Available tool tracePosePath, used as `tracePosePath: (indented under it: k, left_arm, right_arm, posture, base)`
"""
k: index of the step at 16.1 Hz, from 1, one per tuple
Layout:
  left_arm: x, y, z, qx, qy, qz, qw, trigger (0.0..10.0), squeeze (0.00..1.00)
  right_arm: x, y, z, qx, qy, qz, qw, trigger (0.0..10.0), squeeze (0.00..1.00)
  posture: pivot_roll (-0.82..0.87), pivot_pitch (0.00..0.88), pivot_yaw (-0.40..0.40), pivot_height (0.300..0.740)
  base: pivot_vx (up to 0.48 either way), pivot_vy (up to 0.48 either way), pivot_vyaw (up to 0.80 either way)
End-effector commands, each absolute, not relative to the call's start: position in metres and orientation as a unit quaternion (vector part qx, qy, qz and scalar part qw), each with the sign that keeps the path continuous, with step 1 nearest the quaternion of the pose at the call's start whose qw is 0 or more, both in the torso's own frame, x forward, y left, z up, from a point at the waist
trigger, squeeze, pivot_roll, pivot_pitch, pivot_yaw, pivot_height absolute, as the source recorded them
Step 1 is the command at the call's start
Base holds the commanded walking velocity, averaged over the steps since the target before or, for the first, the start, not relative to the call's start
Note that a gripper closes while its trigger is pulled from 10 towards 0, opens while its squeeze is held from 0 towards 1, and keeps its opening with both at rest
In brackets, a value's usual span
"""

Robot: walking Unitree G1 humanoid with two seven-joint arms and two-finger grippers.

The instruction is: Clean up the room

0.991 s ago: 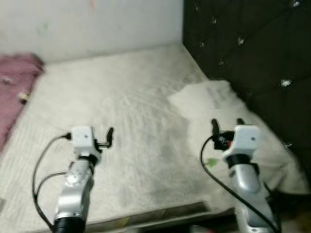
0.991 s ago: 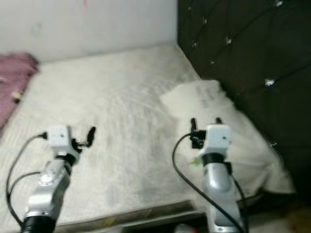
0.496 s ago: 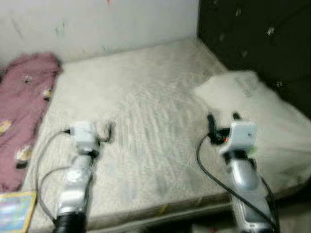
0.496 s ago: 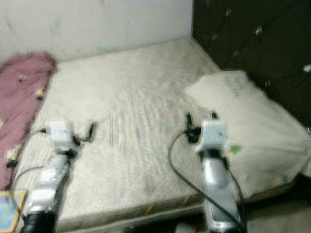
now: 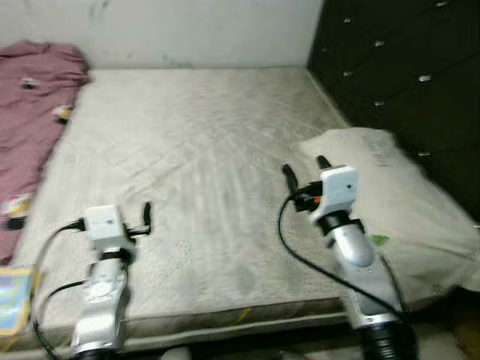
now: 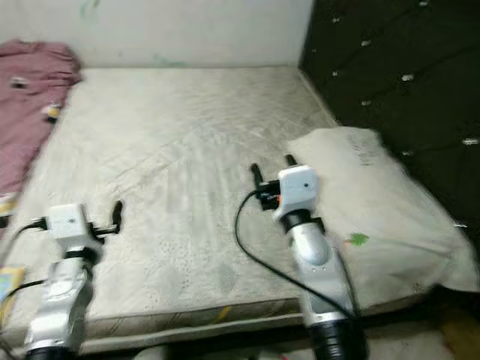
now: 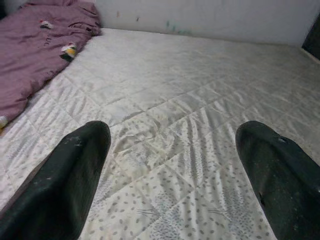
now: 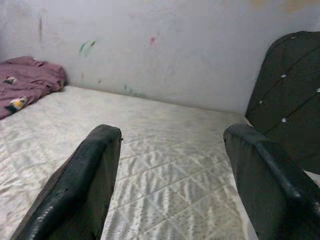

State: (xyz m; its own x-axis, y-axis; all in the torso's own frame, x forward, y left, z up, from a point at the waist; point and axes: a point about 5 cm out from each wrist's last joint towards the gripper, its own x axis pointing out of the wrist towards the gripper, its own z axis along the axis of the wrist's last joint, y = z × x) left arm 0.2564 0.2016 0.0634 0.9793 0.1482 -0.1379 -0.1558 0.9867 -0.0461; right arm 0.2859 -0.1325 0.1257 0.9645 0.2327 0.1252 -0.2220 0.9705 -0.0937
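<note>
From the left eye view, the robot's standing at the near edge of the mattress (image 5: pixel 202 172), both arms out over it. The left claw (image 5: pixel 142 219) sits near the near-left corner, the right claw (image 5: pixel 302 171) is raised further in, just beside the white pillow (image 5: pixel 405 202) along the right edge by the dark headboard (image 5: pixel 397 82). The pink blanket (image 5: pixel 34 112) is heaped along the left edge, with a colourful book (image 5: pixel 15 300) at the near-left corner.

Left wrist view: left claw's fingers spread wide, holding nothing, blanket off toward the far-left corner.

Right wrist view: right claw also spread, empty.

I'd say the pillow's the easy first grab; come in low and pinch a corner, not the puffy middle.
</note>
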Motion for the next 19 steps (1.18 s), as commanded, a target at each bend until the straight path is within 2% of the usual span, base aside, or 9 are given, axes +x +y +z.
tracePosePath:
  k: [1, 8, 9, 19]
  left_arm:
    - [0.2565, 0.2066, 0.0666, -0.024, 0.065, 0.083, 0.994, 10.0, 0.00]
    - [0.2622, 0.2049, 0.0680, -0.020, 0.068, 0.072, 0.995, 10.0, 0.00]
    - [0.2622, 0.2051, 0.0682, -0.019, 0.069, 0.072, 0.995, 10.0, 0.00]
    - [0.2615, 0.2069, 0.0690, -0.012, 0.070, 0.071, 0.995, 10.0, 0.00]
  right_arm:
    - [0.2849, -0.1283, 0.1255, -0.031, -0.068, 0.122, 0.990, 10.0, 0.00]
    - [0.2791, -0.1344, 0.1222, -0.023, -0.062, 0.110, 0.992, 10.0, 0.00]
    - [0.2790, -0.1344, 0.1221, -0.022, -0.062, 0.109, 0.992, 10.0, 0.00]
    - [0.2771, -0.1294, 0.1225, -0.024, -0.065, 0.117, 0.991, 10.0, 0.00]
  posture:
    - [-0.01, 0.000, -0.022, 0.740]
    - [-0.04, 0.000, 0.004, 0.740]
    - [-0.04, 0.000, 0.005, 0.740]
    - [-0.03, 0.000, 0.015, 0.740]
  base:
    - [0.000, 0.476, 0.00]
    - [0.000, 0.477, 0.00]
    - [0.000, 0.476, -0.80]
    - [0.000, 0.477, 0.00]
